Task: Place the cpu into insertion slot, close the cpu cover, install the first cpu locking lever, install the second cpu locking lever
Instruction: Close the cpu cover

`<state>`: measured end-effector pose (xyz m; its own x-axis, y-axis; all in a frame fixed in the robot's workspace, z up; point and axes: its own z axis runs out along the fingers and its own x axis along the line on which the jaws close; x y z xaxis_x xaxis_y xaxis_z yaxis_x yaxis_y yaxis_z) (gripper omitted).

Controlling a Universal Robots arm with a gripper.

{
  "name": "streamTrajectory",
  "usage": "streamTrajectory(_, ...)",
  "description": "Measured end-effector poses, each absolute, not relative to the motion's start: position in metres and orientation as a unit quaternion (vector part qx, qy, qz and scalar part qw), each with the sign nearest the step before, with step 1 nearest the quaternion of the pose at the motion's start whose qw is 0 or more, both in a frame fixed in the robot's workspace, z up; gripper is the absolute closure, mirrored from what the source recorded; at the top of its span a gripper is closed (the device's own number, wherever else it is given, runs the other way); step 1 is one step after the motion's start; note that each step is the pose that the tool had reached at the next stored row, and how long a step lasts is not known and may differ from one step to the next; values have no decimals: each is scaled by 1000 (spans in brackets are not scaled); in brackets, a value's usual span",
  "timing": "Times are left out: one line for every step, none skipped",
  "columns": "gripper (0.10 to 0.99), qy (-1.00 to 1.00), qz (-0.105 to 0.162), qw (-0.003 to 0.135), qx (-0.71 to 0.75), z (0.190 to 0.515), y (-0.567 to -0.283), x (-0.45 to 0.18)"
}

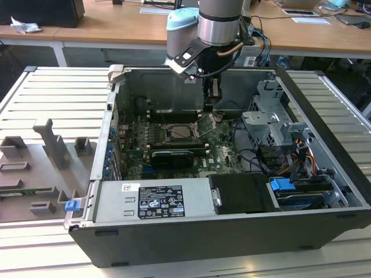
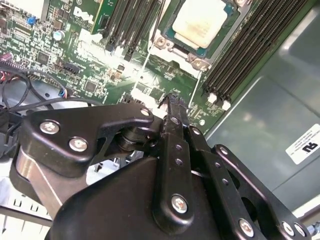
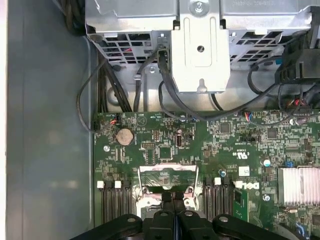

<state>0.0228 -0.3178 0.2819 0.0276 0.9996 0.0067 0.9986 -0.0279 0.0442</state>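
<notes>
Small flat square cpu [image 2: 201,22], pale silvery face, seated in the square dark metal-rimmed insertion slot [image 1: 177,133] on the green motherboard [image 3: 230,145]. The thin silvery cut-out cpu cover [image 3: 165,176] stands raised and tilted open at the slot's edge. Black two-fingered gripper [image 3: 172,196], fingers pressed together with nothing seen between them, tips just beside the raised cover. Grey power-supply box [image 1: 197,200] bearing a white printed sticker [image 1: 159,201], well apart from the slot.
</notes>
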Motion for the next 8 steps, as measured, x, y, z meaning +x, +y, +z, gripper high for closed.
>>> streamTrajectory(980,697,18,13,717,282,-318,24)
streamTrajectory(980,697,18,13,717,282,-318,25)
streamTrajectory(980,697,18,13,716,281,-318,25)
streamTrajectory(980,699,18,13,715,281,-318,26)
streamTrajectory(980,703,18,13,711,280,-318,27)
streamTrajectory(980,704,17,13,709,278,-318,29)
streamTrajectory(980,704,17,13,709,277,-318,31)
streamTrajectory(980,704,16,12,709,275,-318,32)
